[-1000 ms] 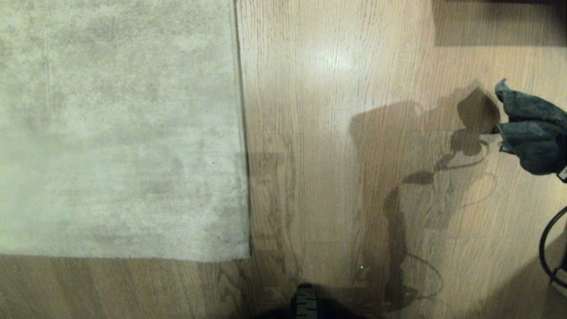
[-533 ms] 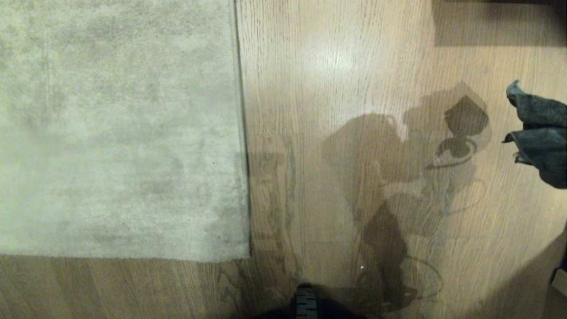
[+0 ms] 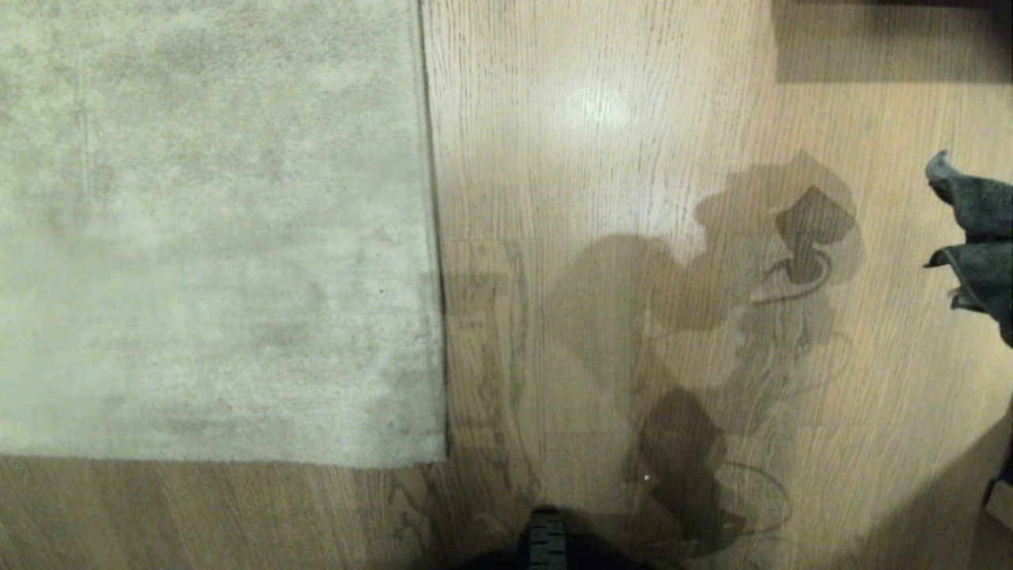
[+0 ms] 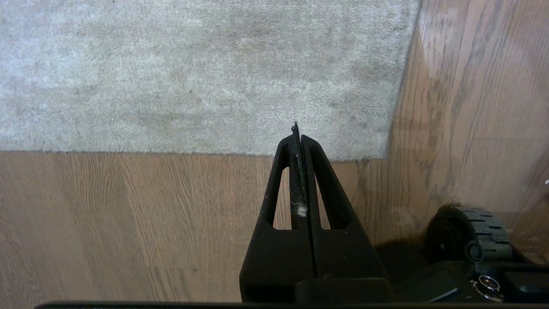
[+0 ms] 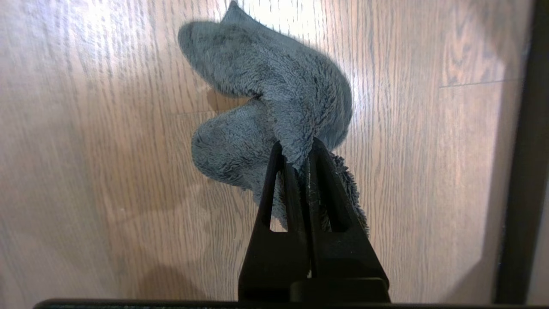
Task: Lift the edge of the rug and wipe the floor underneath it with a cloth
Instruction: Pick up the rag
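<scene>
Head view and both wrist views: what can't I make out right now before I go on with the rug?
- Right gripper: outside the head view; only part of the cloth shows, cut by the frame's right edge.
- Left gripper: absent from the head view.
- Floor under the rug edge: hidden by the flat rug.
- Dark object, top right: cut off.

Two grippers, both closed.
Left gripper [image 4: 299, 138] parked well above the floor, fingers [image 4: 319, 180] pressed flat together, empty. Right gripper [image 5: 296, 150] raised at far right, pinching the cloth [image 5: 274, 98], aimed downward.
</scene>
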